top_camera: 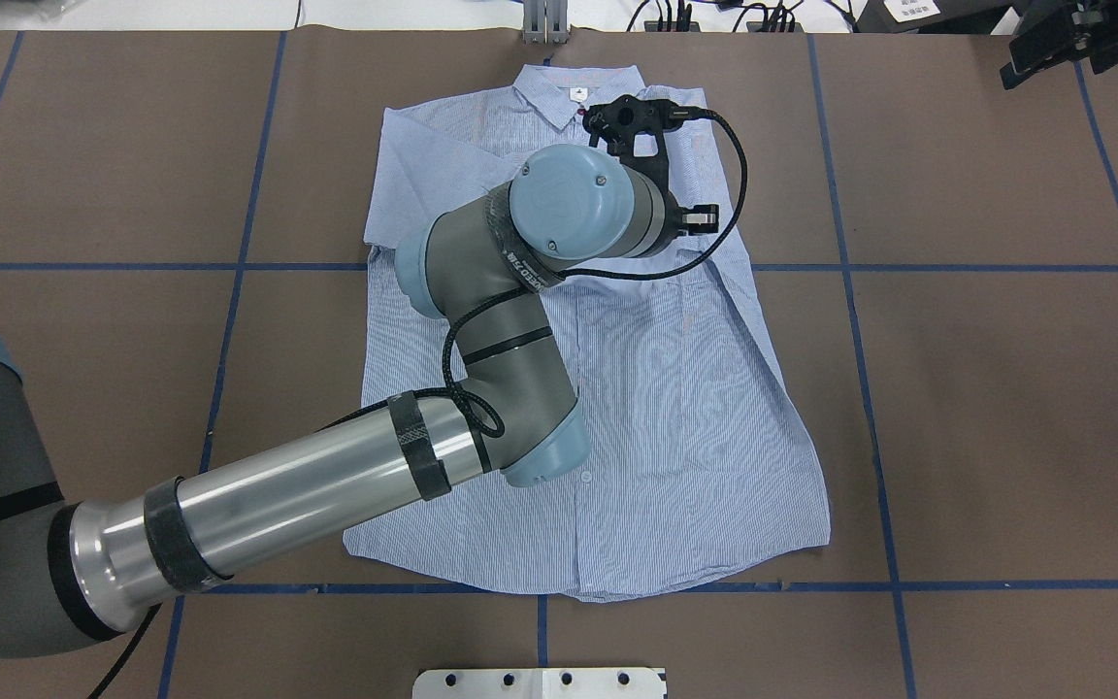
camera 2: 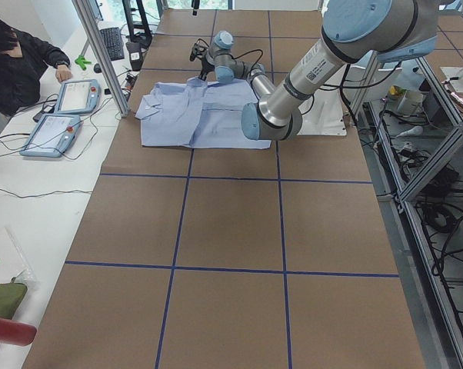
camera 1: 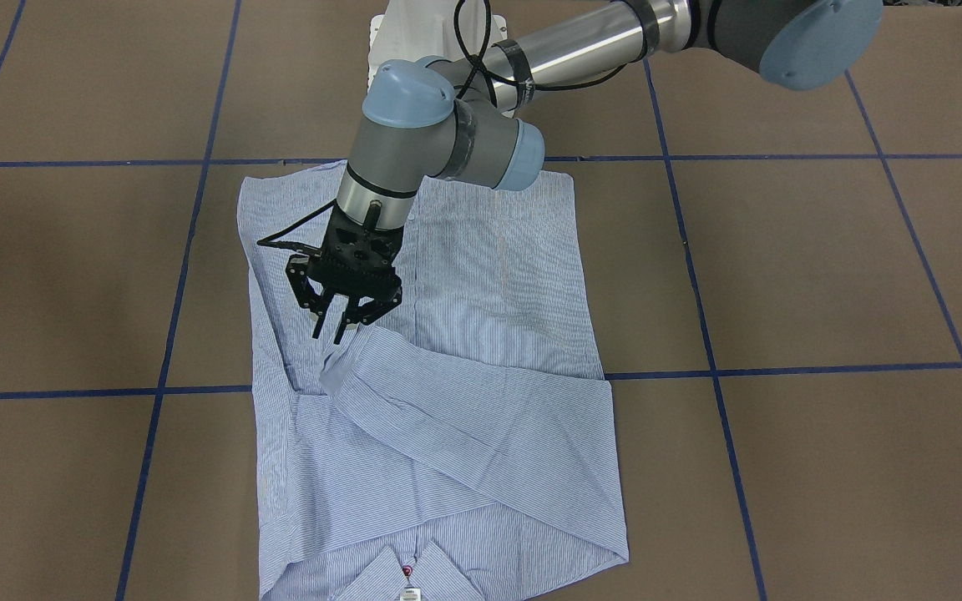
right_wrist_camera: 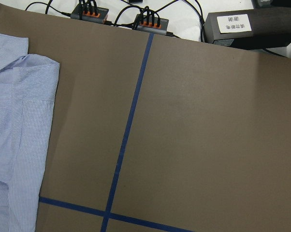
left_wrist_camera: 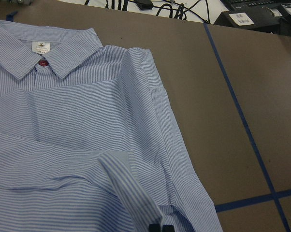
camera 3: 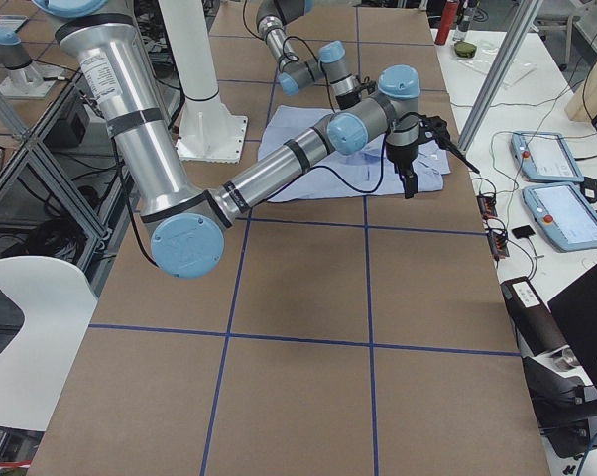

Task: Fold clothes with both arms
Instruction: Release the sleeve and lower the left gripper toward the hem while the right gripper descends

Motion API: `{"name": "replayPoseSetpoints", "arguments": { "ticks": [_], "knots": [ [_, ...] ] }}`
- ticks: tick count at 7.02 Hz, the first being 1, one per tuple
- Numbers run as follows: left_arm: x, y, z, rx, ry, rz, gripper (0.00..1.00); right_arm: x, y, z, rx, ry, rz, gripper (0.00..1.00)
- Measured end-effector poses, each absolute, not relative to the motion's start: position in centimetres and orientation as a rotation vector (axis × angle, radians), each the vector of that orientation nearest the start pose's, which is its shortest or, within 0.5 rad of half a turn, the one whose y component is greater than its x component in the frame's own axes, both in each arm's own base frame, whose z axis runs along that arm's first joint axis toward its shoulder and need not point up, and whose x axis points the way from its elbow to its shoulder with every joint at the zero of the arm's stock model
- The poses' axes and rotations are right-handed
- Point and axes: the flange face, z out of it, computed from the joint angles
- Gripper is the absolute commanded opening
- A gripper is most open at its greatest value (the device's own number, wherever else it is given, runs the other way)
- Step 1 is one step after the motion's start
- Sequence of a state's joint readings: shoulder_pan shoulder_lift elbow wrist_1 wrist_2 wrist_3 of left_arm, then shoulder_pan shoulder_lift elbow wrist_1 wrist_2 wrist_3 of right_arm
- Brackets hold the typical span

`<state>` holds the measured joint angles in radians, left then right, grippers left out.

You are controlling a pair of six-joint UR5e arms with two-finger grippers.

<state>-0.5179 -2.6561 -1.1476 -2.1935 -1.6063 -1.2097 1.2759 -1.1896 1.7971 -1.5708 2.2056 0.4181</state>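
The shirt (camera 1: 489,275) lies flat mid-table (camera 1: 823,275), collar at the far edge, one sleeve (camera 1: 448,401) folded across it. The left tool (camera 1: 329,332) hangs at the cuff, tips slightly apart. The right tool (top_camera: 1054,44) is well apart; it is wide open. Bare table lies either side.

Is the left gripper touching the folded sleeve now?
Cannot tell. In the front-facing view the left gripper overlaps the sleeve; the wrist view cuts the fingertips off at the frame edge.
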Motion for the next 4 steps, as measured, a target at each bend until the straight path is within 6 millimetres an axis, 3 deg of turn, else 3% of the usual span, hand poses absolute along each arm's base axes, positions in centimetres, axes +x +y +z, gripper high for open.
{"name": "replayPoseSetpoints", "arguments": {
  "ticks": [2,4],
  "knots": [
    [63.6,-50.7,4.6,0.536,1.173,-0.070,1.00,-12.2,-59.3,32.9,0.316,-0.805,-0.031,1.00],
    [61.5,-49.3,5.7,0.562,1.129,0.037,1.00,-18.3,-54.6,29.8,0.286,-0.831,0.070,1.00]
  ]
}}
